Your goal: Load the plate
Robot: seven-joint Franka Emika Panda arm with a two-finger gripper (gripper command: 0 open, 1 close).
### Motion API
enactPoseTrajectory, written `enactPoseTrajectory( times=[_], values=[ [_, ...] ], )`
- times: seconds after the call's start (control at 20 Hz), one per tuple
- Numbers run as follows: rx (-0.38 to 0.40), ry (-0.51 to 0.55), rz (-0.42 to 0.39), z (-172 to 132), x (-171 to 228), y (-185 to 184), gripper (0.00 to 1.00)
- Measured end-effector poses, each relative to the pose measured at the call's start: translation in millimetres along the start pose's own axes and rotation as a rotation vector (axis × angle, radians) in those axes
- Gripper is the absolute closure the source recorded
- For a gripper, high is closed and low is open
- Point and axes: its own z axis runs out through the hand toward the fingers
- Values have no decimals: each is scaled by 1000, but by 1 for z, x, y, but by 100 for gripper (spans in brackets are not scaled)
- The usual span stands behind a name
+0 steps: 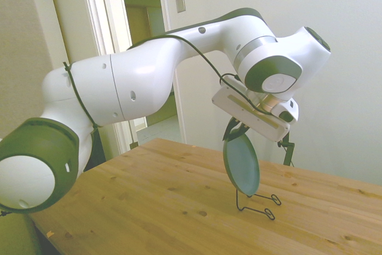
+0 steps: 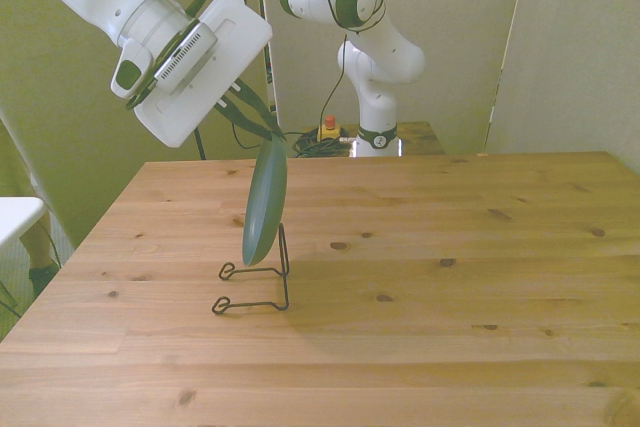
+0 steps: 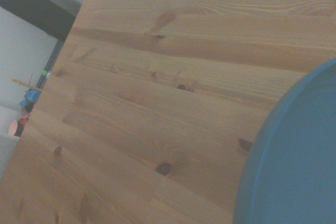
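The gripper (image 2: 262,125) pinches the plate (image 2: 264,203) by its top rim, on edge above the stand (image 2: 255,285). Lower it straight, keeping its bottom edge between the stand's wires.

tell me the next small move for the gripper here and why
Probably ease the plate straight down a little more. The gripper holds it by its top rim, on edge, with its lower rim right at the upright of the wire stand, so it looks nearly seated; whether it bears on the stand yet I cannot tell.

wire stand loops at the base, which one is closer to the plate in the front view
The upper loop of the wire stand: it lies just beside the plate's lower edge, while the other loop sits nearer the camera.
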Motion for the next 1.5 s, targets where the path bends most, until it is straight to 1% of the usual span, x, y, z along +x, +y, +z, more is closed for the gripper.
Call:
enactPoseTrajectory(
  times=[0.3,0.75,1.45,1.5],
  values=[
    [2,-14,2,12,18,3,100],
    [46,-32,15,26,36,30,100],
    [68,-31,27,33,50,57,100],
    [68,-29,30,33,50,57,0]
  ],
)
